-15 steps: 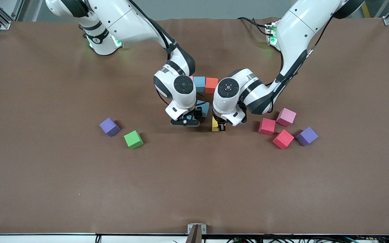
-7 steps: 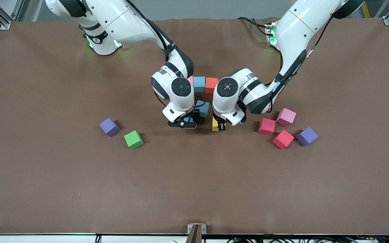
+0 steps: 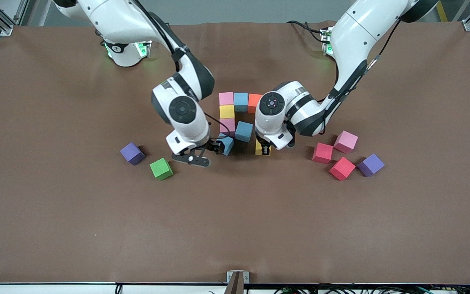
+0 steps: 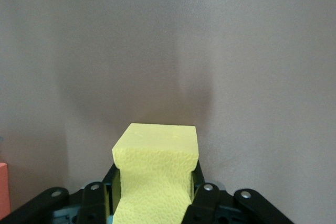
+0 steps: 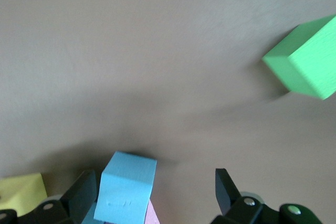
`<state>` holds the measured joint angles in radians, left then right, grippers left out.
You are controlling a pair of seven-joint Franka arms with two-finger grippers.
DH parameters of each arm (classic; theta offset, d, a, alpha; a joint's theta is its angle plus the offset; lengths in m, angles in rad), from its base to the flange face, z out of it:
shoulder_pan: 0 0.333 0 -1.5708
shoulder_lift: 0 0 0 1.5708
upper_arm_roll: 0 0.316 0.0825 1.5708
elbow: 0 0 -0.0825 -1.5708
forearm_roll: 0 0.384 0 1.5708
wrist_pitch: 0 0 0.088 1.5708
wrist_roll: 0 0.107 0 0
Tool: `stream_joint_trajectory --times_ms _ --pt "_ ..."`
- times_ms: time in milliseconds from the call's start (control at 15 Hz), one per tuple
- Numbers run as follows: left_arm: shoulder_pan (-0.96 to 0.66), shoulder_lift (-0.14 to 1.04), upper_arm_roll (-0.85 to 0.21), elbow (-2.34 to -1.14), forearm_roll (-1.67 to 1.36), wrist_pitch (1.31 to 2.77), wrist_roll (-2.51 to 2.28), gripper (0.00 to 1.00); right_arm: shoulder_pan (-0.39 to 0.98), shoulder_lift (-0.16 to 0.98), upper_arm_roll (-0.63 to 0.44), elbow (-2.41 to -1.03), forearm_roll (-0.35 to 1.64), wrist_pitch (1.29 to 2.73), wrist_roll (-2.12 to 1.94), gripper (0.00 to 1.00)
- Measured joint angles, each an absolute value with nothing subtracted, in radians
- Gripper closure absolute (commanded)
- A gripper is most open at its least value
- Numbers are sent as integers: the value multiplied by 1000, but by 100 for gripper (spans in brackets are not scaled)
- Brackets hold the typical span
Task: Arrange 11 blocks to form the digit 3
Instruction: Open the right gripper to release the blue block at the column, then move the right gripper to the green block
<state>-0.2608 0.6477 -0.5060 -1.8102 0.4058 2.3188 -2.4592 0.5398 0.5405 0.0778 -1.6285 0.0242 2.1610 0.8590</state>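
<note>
Since a second ago the right hand (image 3: pixel 202 154) has slid off toward the green cube (image 3: pixel 161 168), uncovering a pink (image 3: pixel 226 98), yellow (image 3: pixel 227 111), pink (image 3: pixel 227 125) column in the half-built digit 3 (image 3: pixel 237 114). Its fingers are spread wide with nothing between them, a light blue cube (image 5: pixel 126 187) just beside one finger. The counter (image 3: pixel 235 228) is a matte brown sheet, slightly rippled near the arm bases, with grey floor around it. The left hand (image 3: pixel 265 152) is clamped on a spongy, pitted yellow cube (image 4: pixel 155 174) at the counter. Two red cubes (image 3: pixel 333 160) sit toward the left arm's end.
</note>
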Motion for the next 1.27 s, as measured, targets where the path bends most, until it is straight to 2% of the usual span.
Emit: stream_joint_trajectory --times_ms 602,1070,1270 --pt "-268 645 -509 -1821 411 2319 -2451 73 345 470 34 -1590 25 1895 857 0" --pt "-302 609 -510 -1883 414 2351 -2451 73 232 470 -21 -1566 24 1853 858 0" --pt "-306 594 -512 -1911 414 2364 -2451 73 212 480 -23 -1593 25 1910 946 0"
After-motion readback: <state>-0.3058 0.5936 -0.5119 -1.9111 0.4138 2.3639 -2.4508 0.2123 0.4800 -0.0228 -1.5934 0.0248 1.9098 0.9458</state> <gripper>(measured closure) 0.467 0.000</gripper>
